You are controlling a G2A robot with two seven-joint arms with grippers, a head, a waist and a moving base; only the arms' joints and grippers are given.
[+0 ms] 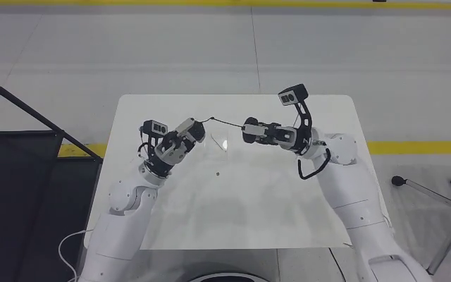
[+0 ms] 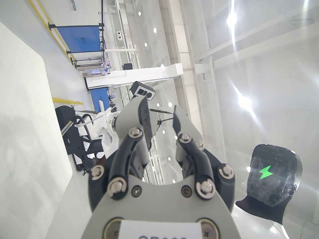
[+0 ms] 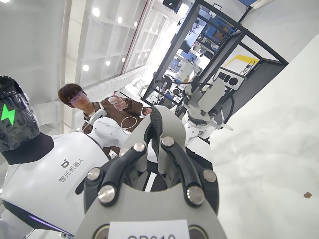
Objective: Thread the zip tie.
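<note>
A thin black zip tie hangs above the white table, spanning the gap between my two grippers. My right gripper is shut on one end of it; in the right wrist view its fingers are pressed together at the gripper's tip. My left gripper is at the other end, its fingers apart. The zip tie crosses the gap between the tips of the left gripper and touches one finger. The left gripper faces the right one, a short way off.
Both grippers hover over the table's far middle. A small dark speck lies on the table nearer to me, and a faint clear scrap lies under the tie. A black frame stands past the table's left edge.
</note>
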